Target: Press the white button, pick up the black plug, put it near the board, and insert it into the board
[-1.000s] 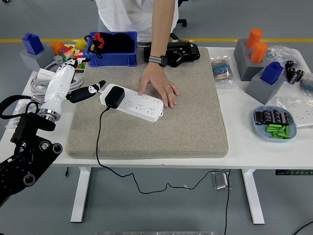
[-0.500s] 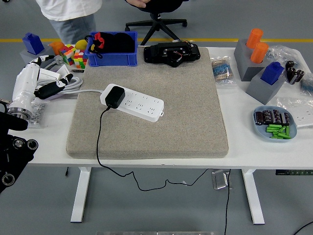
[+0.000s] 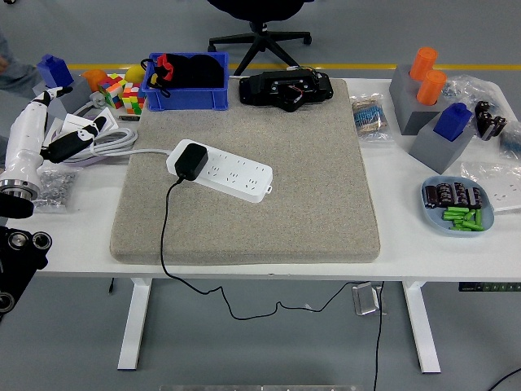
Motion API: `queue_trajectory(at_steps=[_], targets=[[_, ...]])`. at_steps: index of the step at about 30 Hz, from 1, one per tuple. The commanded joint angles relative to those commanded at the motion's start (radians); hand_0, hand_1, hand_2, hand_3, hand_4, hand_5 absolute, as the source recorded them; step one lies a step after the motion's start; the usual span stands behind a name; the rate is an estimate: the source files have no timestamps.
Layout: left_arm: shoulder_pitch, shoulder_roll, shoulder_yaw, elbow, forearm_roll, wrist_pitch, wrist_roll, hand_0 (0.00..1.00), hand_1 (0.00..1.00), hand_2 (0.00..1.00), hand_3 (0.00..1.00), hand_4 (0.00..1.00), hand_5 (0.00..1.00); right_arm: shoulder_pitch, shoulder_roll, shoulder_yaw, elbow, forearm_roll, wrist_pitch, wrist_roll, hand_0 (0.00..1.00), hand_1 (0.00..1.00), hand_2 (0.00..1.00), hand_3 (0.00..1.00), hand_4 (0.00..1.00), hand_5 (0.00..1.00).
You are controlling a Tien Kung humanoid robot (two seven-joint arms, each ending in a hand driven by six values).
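Observation:
A white power strip (image 3: 224,172) lies on the grey felt mat (image 3: 269,204), angled from upper left to lower right. A black plug (image 3: 190,161) sits in its left end, and its black cord runs down over the table's near edge. My left hand (image 3: 61,134), white with black fingertips, is at the far left edge of the table, well left of the strip. Its fingers are relaxed and hold nothing. My right hand is out of view.
A blue bin (image 3: 186,81) and a black device (image 3: 285,88) stand behind the mat. Coloured cubes (image 3: 122,91) and a white cable coil (image 3: 102,138) lie at the back left. Grey blocks with orange and blue pieces (image 3: 431,102) and a bowl of parts (image 3: 458,208) are at right.
The person's hand left the power strip and the person moved away to the far left edge of view. My left hand drew back from the strip to the table's left edge.

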Motion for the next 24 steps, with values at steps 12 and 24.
queue_trajectory(at_steps=[12, 24], targets=[[0.023, 0.001, -0.042, -0.023, 0.010, -0.005, 0.008, 0.947, 0.958, 0.893, 0.833, 0.856, 0.534, 0.003, -0.013, -0.007, 0.002, -0.003, 0.000, -0.001, 0.792, 0.685, 0.668, 0.619, 0.661, 0.425], [0.060, -0.014, -0.074, -0.049, 0.016, -0.020, 0.019, 0.948, 0.957, 0.893, 0.833, 0.842, 0.520, -0.008, -0.005, 0.017, 0.002, -0.015, 0.002, -0.003, 0.794, 0.685, 0.669, 0.621, 0.661, 0.428]])
